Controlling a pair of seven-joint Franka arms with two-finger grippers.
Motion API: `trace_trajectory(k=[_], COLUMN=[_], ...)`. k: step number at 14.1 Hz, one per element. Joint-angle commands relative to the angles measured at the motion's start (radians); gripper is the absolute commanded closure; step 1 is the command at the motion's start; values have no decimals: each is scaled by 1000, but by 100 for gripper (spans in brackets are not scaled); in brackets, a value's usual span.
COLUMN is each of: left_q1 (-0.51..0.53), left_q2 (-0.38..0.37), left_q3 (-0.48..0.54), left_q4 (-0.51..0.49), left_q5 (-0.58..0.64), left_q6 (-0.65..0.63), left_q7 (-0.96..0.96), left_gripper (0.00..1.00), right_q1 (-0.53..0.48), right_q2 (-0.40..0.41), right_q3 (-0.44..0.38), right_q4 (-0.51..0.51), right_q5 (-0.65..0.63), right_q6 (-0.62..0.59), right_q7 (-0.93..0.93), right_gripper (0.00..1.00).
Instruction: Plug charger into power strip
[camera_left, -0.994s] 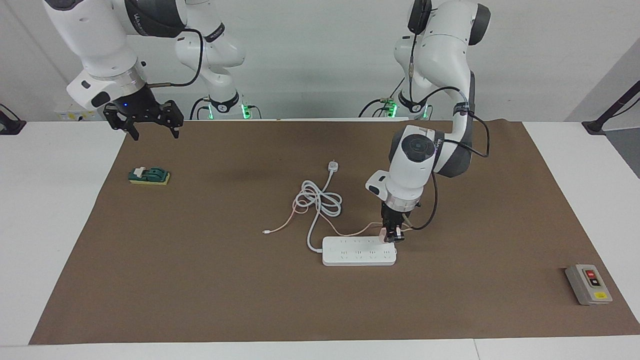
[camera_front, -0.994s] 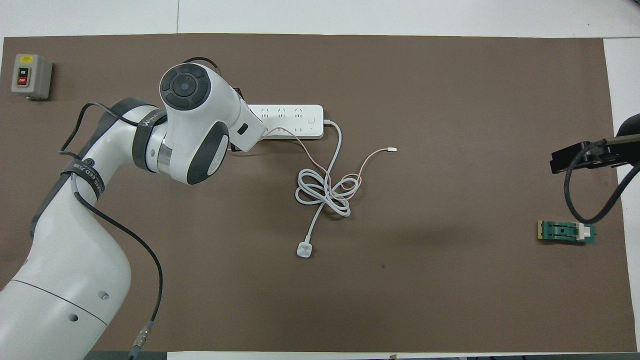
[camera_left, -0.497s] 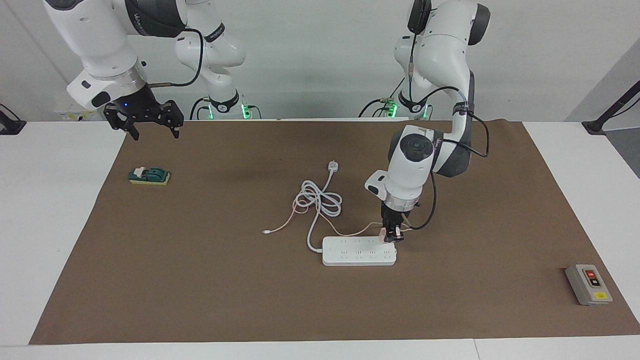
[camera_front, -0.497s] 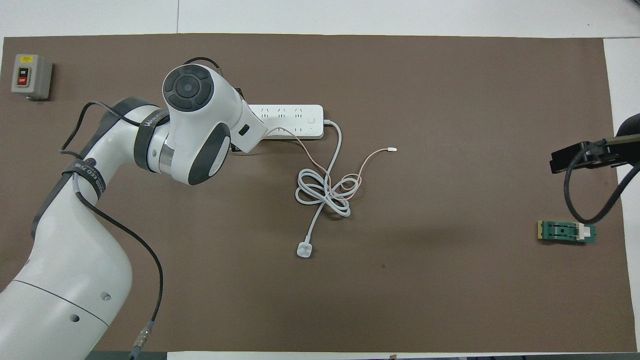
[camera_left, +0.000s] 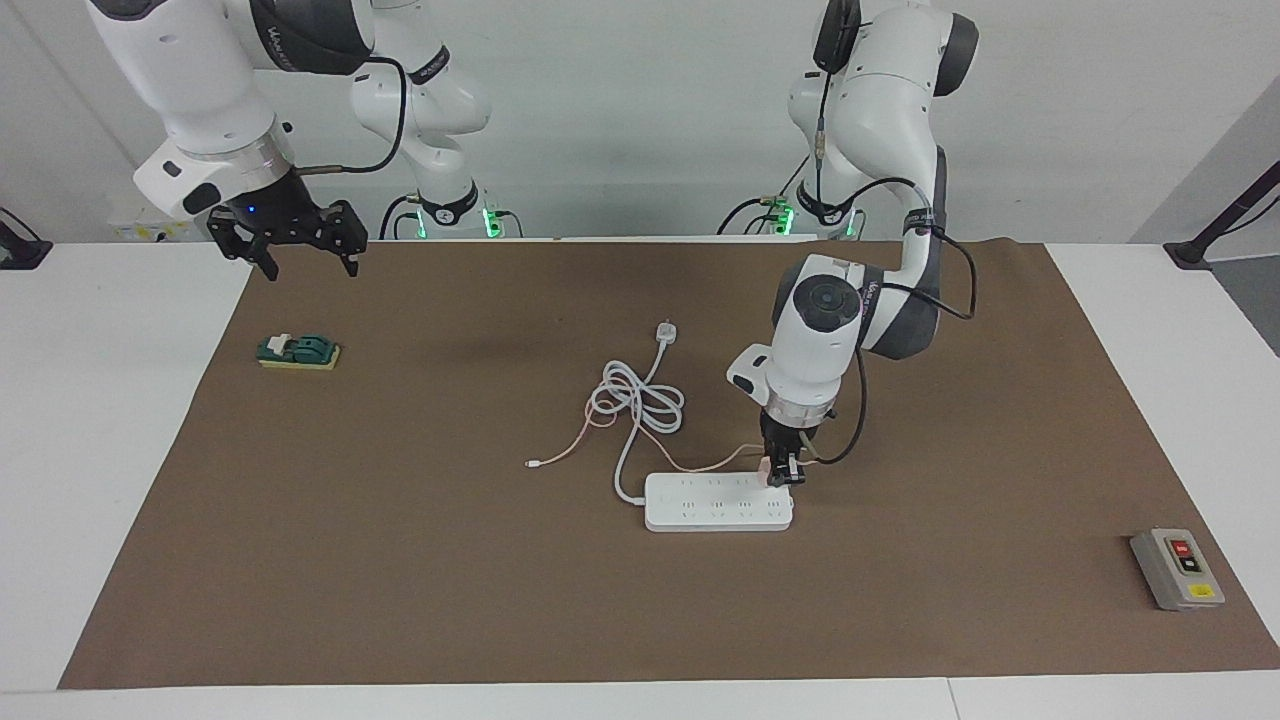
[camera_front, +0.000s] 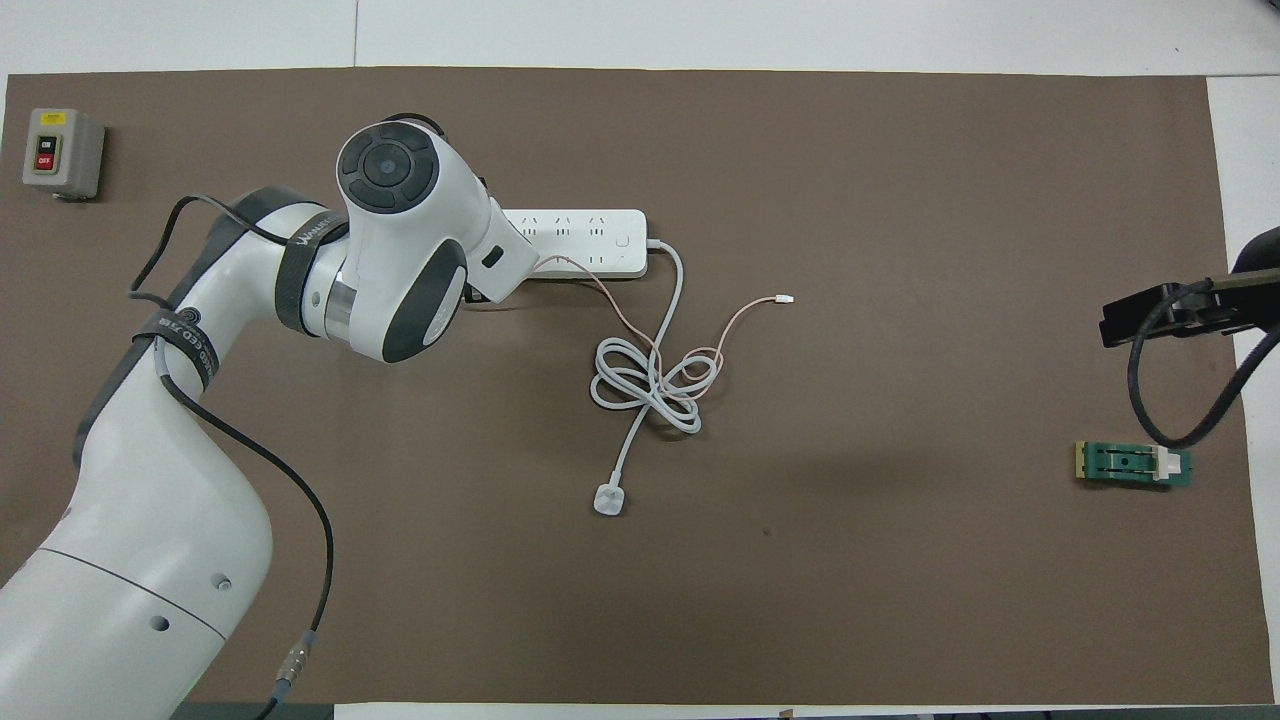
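Observation:
The white power strip (camera_left: 718, 502) (camera_front: 590, 236) lies mid-table with its thick white cord coiled nearer the robots. My left gripper (camera_left: 782, 474) points straight down over the strip's end toward the left arm, shut on the pale-pink charger (camera_left: 767, 470), which sits at the strip's top face. The charger's thin pink cable (camera_left: 690, 466) (camera_front: 745, 312) trails across the mat. In the overhead view the left arm's wrist hides the charger and that end of the strip. My right gripper (camera_left: 306, 248) hangs open above the mat's edge at the right arm's end and waits.
A white plug (camera_left: 666, 332) (camera_front: 608, 499) ends the strip's cord, nearer the robots. A green and yellow block (camera_left: 298, 351) (camera_front: 1133, 464) lies toward the right arm's end. A grey button box (camera_left: 1177, 568) (camera_front: 62, 151) stands at the corner toward the left arm's end.
The left arm's wrist has shifted slightly and the gripper with the charger has sunk a little toward the strip. The right arm has not moved.

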Motion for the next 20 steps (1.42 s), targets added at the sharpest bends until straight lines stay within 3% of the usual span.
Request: trace_trajectory(k=[1, 4, 13, 20], left_q1=[4, 26, 29, 40], left_q2=[64, 147, 135, 140], left_q3=[0, -28, -29, -26], left_q4=[71, 192, 106, 106], left_q5=[9, -25, -16, -14], left_q6=[-98, -187, -34, -14], left_q7=[-12, -7, 48, 46], left_gripper=[100, 100, 100, 100], right_q1=[-8, -8, -8, -9], right_q2=[-12, -12, -17, -17], right_q3=[6, 6, 6, 6], right_q4=[-5, -5, -7, -7], right_q5=[-1, -1, -1, -1], right_q6=[9, 7, 6, 4], right_q7=[-22, -22, -22, -23], right_gripper=[0, 0, 0, 0])
